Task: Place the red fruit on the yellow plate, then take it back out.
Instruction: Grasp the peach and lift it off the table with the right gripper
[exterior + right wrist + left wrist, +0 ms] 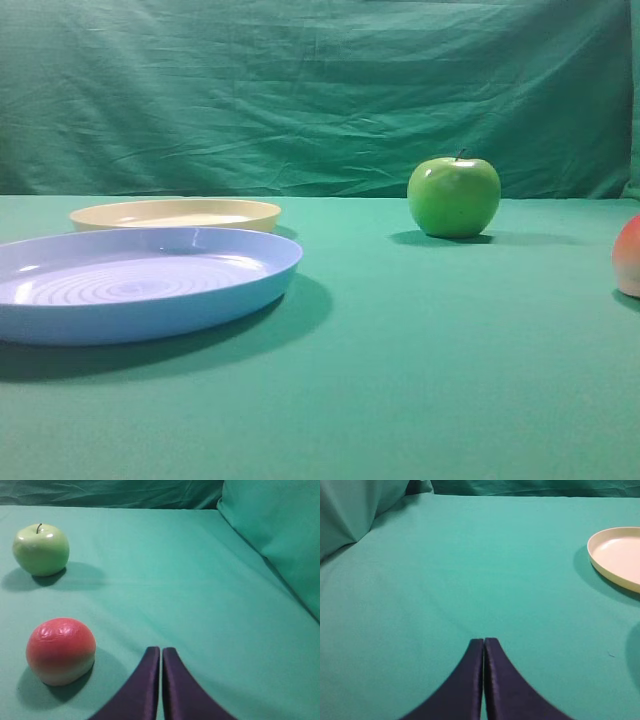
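Fruit (60, 651), red, on cloth beside right end effector (161, 652); both end effectors closed, empty, left (484, 642).

We see a green cloth-covered table (420, 380) backed by a wrinkled green fabric backdrop (300, 90), evenly lit with soft shadows.

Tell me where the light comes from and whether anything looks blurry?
Exterior high view: the shiny green apple carries a top highlight and the large light blue plate shadows the cloth, suggesting overhead light. Right wrist view: the round red fruit is sharp, the near hand softer.
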You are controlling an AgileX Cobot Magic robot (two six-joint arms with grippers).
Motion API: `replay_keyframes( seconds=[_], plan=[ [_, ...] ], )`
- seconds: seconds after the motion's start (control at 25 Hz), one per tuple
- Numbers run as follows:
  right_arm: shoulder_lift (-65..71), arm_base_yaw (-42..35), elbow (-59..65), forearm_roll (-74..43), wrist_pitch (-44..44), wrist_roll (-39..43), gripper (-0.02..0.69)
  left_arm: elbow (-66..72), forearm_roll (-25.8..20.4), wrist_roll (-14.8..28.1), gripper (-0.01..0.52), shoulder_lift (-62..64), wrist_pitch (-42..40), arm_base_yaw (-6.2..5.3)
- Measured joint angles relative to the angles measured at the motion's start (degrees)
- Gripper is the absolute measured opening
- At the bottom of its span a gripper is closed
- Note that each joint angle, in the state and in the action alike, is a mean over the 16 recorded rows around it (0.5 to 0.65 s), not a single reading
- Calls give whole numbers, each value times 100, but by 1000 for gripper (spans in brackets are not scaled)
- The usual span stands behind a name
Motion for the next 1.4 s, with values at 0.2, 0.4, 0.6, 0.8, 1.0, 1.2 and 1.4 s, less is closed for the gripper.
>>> replay_keyframes(
  seconds=[0.2, 0.4, 0.6, 0.8, 1.0, 1.2, 1.4],
  plan=[
    [0, 0, 0, 0, 0, 0, 0, 0, 0, -3, 0, 0, 0, 0],
    [0, 0, 0, 0, 0, 0, 0, 0, 0, -6, 0, 0, 0, 0],
    [0, 0, 0, 0, 0, 0, 0, 0, 0, -9, 0, 0, 0, 0],
    [0, 0, 0, 0, 0, 0, 0, 0, 0, -9, 0, 0, 0, 0],
    [0, 0, -7, 17, 15, 0, 0, 0, 0, -9, 0, 0, 0, 0],
    [55, 0, -184, 82, 165, 0, 0, 0, 0, -9, 0, 0, 0, 0],
    [366, 24, -694, 160, 519, -26, 0, 0, 0, -9, 0, 0, 0, 0]
  ],
)
